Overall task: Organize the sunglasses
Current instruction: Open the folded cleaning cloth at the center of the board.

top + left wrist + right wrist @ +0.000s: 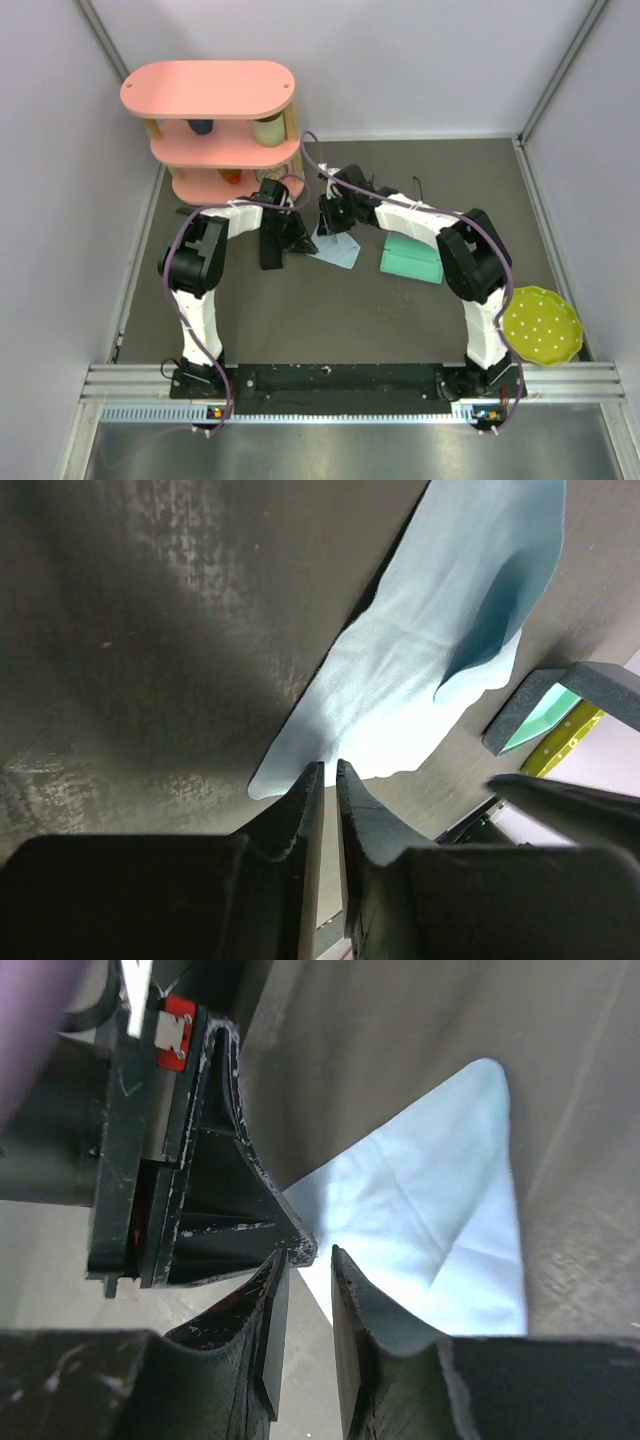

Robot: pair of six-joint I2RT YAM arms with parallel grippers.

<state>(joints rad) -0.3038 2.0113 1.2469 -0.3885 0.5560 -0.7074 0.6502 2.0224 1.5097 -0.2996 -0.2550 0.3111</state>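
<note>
Sitting at cloth (420, 680): left gripper (330, 770), right gripper (310, 1252) nearly closed; grip unclear; sunglasses indiscernible.

Both arms bent high at the elbow, forearms reaching inward toward each other, wrists pitched down; left claw (330, 768) and right claw (310, 1255) sit just beside one another, each with jaws parted only a narrow slit.
</note>
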